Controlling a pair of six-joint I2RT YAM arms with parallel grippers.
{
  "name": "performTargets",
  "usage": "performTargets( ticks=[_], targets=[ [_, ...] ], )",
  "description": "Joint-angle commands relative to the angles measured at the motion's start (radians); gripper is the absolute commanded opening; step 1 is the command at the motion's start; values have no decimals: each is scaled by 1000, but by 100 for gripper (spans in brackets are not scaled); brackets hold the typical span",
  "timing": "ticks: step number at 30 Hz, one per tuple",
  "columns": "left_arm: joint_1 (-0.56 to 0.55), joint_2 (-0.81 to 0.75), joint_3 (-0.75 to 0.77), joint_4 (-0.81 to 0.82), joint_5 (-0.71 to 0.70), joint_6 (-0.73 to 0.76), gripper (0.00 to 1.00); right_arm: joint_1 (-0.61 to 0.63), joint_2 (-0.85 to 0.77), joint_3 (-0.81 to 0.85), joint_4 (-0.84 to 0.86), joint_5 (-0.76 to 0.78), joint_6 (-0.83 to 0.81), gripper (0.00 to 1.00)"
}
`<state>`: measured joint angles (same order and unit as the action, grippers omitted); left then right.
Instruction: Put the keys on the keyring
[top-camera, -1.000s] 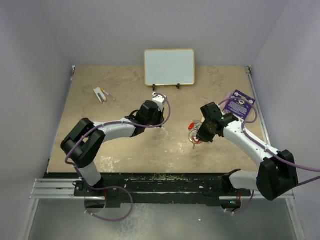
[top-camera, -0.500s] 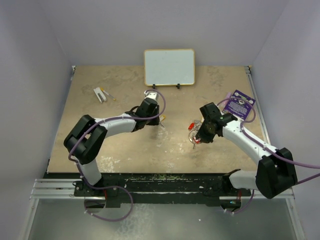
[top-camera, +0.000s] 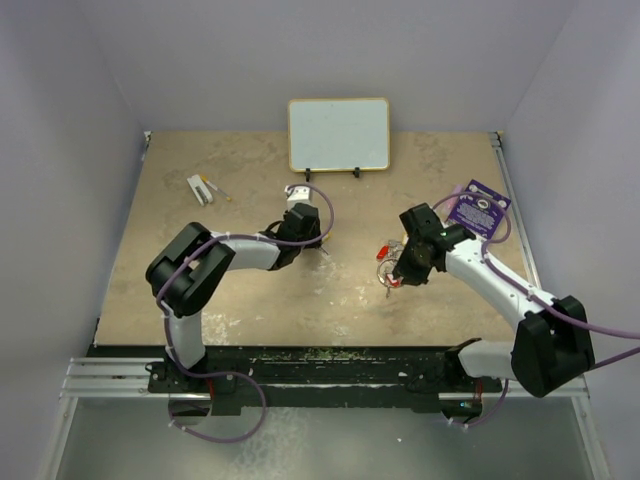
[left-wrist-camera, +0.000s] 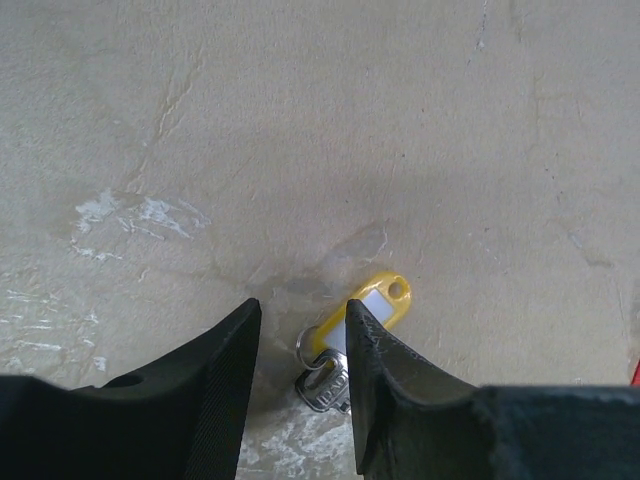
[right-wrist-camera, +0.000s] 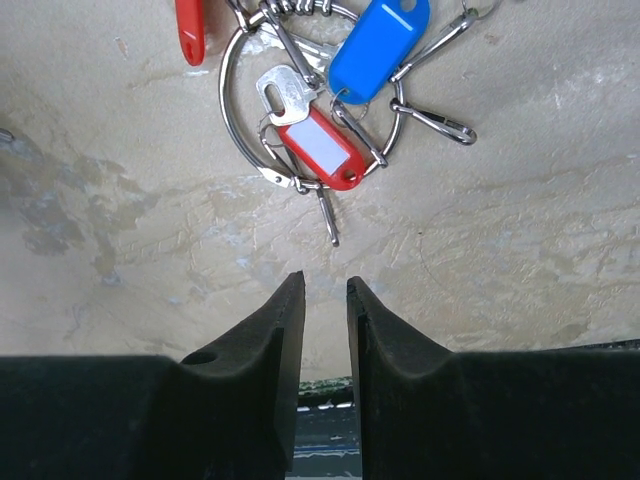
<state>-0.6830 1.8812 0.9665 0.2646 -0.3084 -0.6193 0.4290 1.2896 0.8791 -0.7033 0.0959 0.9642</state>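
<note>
Two arms reach low over a mottled tan table, one on each side of its middle.

Left gripper: jaws apart, with a clear gap between the black ribbed fingers and nothing clamped. The yellow-tagged key lies flat on the table in that gap, close against the right-hand finger. Its tag end points away from the wrist. Its silver metal end points toward the wrist and is partly hidden by that finger. Whether the finger touches the key cannot be told.

Right gripper: jaws nearly together, leaving only a narrow slit between the tips, with nothing in it. Just beyond the tips, and not touching them, the keyring lies flat as a thin silver wire loop.
- A red-tagged key lies across the loop's near part, silver head toward the centre, tag angled outward.
- A blue tag overlaps the far right of the loop.
- A second red tag sits at the far left, just outside the wire and cut off by the frame edge.
- Silver snap clips trail off to the right.

Which of these are actually threaded on the wire cannot be told.

In the overhead view the yellow-tagged key sits well apart from the keyring, to its left. A whiteboard stands upright at the far edge. A purple card lies near the right edge. A small white-and-yellow item lies at far left.
</note>
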Motion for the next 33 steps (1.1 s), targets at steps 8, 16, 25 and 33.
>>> performTargets(
  ticks=[8, 16, 25, 33],
  targets=[
    [-82, -9, -42, -22, -45, -99, 42, -6, -2, 52, -49, 38, -39, 25],
    [-89, 11, -47, 10, -104, -75, 41, -6, -28, 17, -39, 34, -24, 24],
    [-89, 43, -35, 48, -123, -54, 28, -6, -37, 12, -46, 44, -25, 22],
    [-89, 67, -31, 81, -149, -19, 29, -6, -39, 10, -54, 51, -30, 22]
  ],
)
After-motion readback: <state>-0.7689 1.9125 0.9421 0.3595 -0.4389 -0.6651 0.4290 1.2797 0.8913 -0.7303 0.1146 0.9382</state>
